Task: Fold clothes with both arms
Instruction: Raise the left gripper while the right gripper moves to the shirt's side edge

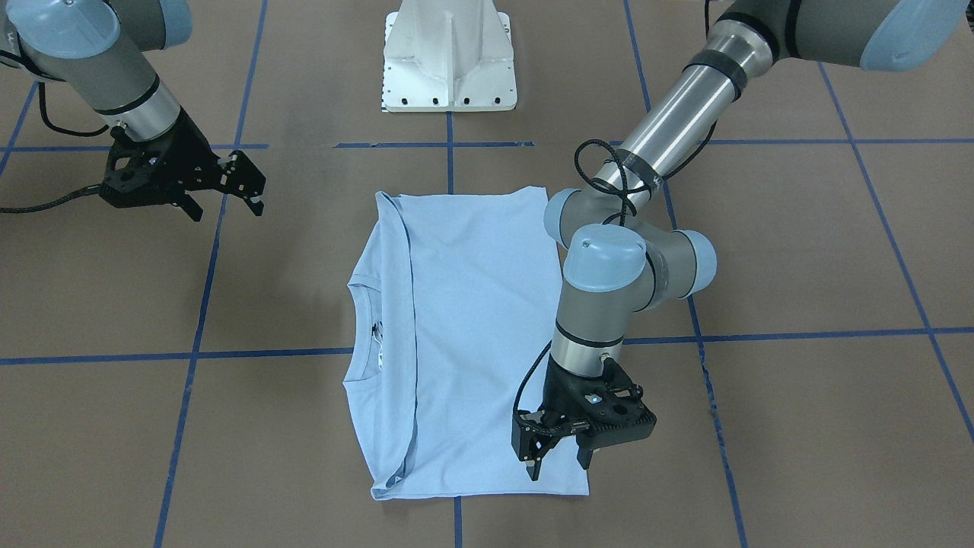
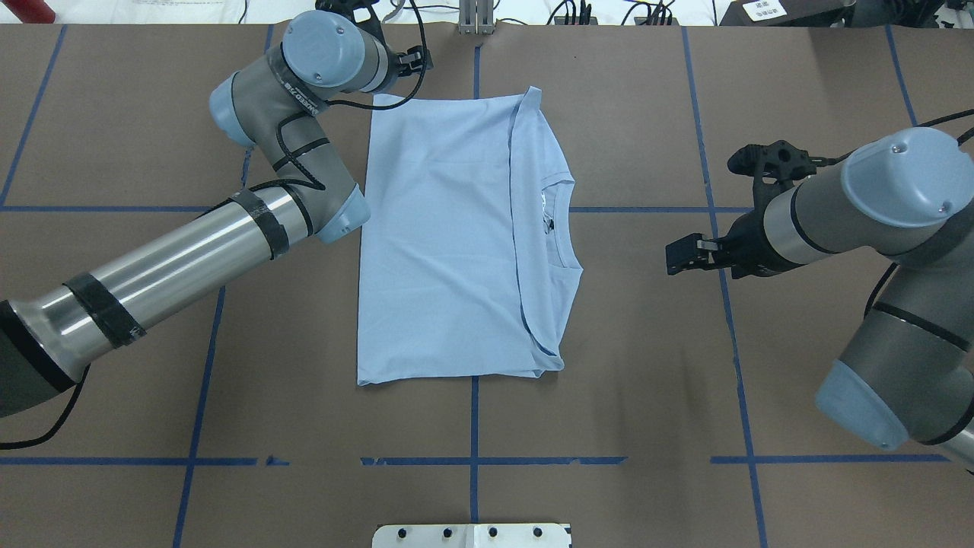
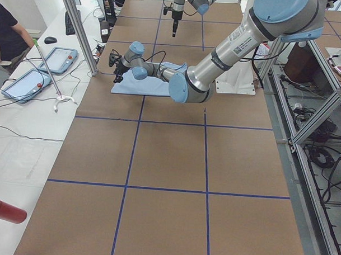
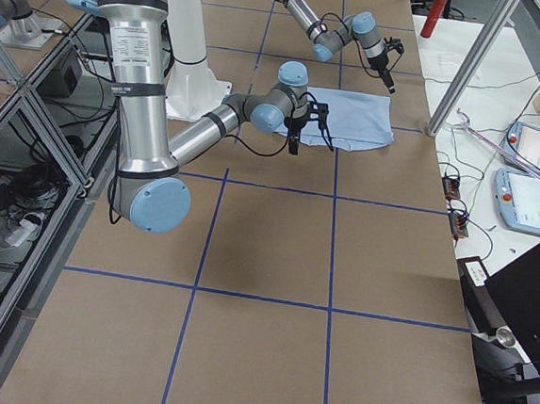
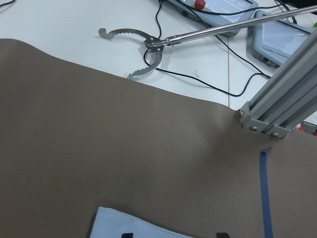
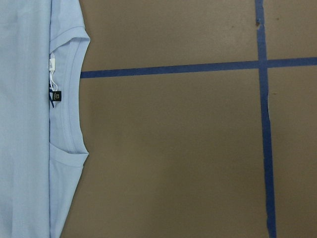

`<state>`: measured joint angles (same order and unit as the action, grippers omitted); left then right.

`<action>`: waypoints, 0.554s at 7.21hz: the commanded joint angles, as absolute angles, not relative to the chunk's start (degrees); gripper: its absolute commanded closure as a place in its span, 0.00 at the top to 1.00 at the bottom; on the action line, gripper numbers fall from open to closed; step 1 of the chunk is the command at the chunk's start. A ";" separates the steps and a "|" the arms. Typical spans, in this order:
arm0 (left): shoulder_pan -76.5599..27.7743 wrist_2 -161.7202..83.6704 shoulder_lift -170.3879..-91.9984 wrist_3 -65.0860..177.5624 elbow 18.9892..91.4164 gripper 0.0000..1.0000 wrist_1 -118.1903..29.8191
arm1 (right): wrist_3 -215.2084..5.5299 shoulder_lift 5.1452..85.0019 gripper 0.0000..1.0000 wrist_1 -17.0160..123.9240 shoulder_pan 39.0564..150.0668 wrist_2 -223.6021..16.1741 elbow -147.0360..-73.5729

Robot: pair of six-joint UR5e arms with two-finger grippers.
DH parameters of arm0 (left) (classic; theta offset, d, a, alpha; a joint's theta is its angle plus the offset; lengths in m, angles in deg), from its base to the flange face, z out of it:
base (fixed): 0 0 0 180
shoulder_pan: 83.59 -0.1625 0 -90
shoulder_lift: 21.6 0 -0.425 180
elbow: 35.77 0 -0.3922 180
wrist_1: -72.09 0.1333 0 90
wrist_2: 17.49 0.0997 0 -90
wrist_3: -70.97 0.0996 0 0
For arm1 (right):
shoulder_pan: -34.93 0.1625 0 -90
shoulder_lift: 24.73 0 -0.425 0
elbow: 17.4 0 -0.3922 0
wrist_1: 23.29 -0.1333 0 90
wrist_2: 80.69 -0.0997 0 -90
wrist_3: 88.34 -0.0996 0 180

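- Light blue T-shirt (image 1: 472, 320) lay flat at the middle of the brown surface (image 2: 647, 365), folded into a tall rectangle, with one folded layer running along the collar side.
- Collar (image 6: 67, 94) faced the robot's right. A white neck tag (image 6: 52, 62) and a small dark label showed inside it.
- Left end effector (image 1: 561, 463) hung over the shirt's corner on the robot's left, at the edge far from the white pedestal base (image 1: 449, 61). Fingers pointed down and stood apart, released, gripping nothing. The left wrist view showed that corner of cloth low between the two fingertips. The tips were above the cloth, not touching it.
- Right end effector (image 1: 224, 204) was well apart from the shirt on the robot's right, nearer the base, over bare surface. Fingers spread, released, empty.
- Blue tape lines (image 2: 473, 426) marked the surface in a grid.
- Past the far edge, a metal grabber tool (image 5: 143, 49) lay on a white side surface near two control tablets (image 5: 285, 37).
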<state>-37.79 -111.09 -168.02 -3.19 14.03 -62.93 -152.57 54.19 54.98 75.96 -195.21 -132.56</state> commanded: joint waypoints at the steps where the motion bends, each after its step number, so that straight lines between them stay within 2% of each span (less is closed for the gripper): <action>1: -36.83 -117.23 -163.23 -1.81 22.00 1.00 -58.37 | -152.23 43.97 1.00 68.13 71.08 -189.35 -131.66; 2: -36.83 -117.33 -157.97 0.37 30.33 1.00 -54.42 | -152.15 40.17 1.00 69.42 68.09 -185.93 -129.39; 4: -37.18 -117.33 -152.49 0.92 43.72 1.00 -46.41 | -151.89 33.47 1.00 68.99 63.78 -180.99 -124.37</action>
